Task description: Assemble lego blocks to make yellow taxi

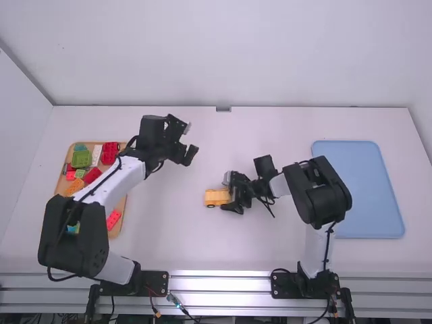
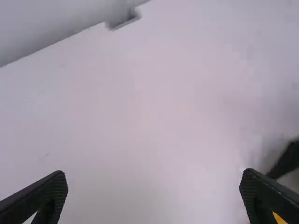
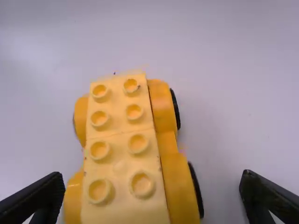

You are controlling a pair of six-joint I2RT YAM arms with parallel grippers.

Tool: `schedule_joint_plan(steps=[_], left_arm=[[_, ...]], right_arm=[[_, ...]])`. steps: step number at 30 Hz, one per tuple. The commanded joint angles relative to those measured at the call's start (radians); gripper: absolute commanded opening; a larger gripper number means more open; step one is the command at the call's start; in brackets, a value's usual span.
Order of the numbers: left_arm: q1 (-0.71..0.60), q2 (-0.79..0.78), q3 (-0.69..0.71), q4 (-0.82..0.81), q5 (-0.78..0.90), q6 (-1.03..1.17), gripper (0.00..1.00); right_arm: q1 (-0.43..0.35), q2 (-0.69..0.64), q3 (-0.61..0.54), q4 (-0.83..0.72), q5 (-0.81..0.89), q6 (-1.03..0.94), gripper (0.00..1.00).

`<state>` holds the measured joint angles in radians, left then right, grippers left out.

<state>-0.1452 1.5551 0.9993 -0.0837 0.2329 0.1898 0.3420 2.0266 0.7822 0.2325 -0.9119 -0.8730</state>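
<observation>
Over the table, beyond and to the left of the car, my left gripper (image 1: pixel 190 143) stands open with nothing between its fingers; in the left wrist view the left gripper (image 2: pixel 153 196) has its fingers wide apart. My right gripper (image 1: pixel 233 194) is low at the right end of the yellow car (image 1: pixel 216 197). In the right wrist view the right gripper (image 3: pixel 153 196) is open, one finger on each side of the car (image 3: pixel 126 154), with a gap on the right. Light yellow studded bricks (image 3: pixel 119 112) cover the orange-yellow base with black wheels.
A wooden tray (image 1: pixel 119 226) with green, red, white, orange and blue blocks lies at the left, partly under the left arm. A blue tray (image 1: pixel 364 182) lies at the right, behind the right arm's elbow. Walls rise behind the table and on its left.
</observation>
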Motion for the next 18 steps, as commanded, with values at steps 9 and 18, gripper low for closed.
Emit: schedule_joint_plan(steps=[9, 18], left_arm=[[0.24, -0.119, 0.122, -0.31, -0.306, -0.274, 0.99], [0.583, 0.018, 0.473, -0.743, -0.293, -0.072, 0.99]], right_arm=[[0.018, -0.359, 0.073, -0.407, 0.374, -0.072, 0.99], [0.031, -0.413, 0.082, -0.395, 0.438, -0.067, 0.99]])
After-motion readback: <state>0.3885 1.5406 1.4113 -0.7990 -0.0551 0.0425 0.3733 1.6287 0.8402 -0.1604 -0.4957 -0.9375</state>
